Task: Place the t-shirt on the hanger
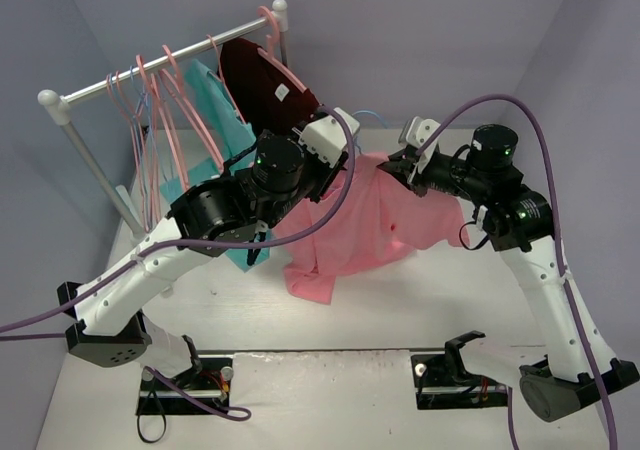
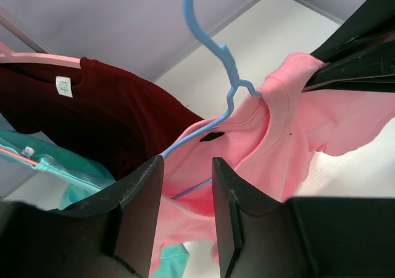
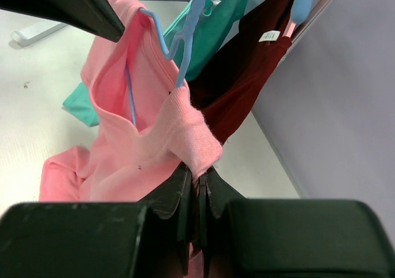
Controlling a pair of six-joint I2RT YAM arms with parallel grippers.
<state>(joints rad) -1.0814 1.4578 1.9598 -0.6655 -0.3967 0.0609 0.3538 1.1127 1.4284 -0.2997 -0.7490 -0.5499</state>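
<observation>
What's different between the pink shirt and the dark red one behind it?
Colour: the pink t-shirt is salmon, the maroon shirt dark red.
Support: the maroon shirt hangs from the rack on a pink hanger; the pink t-shirt is off the rack, its collar pinched in the right tool, a thin blue hanger at its neck.
Label: the maroon shirt shows a white tag; the pink t-shirt shows none.
Both look plain.

Pink t-shirt (image 1: 372,222) (partly off the table (image 1: 340,320)), maroon shirt (image 1: 265,80) hanging on rack (image 1: 90,90)
</observation>
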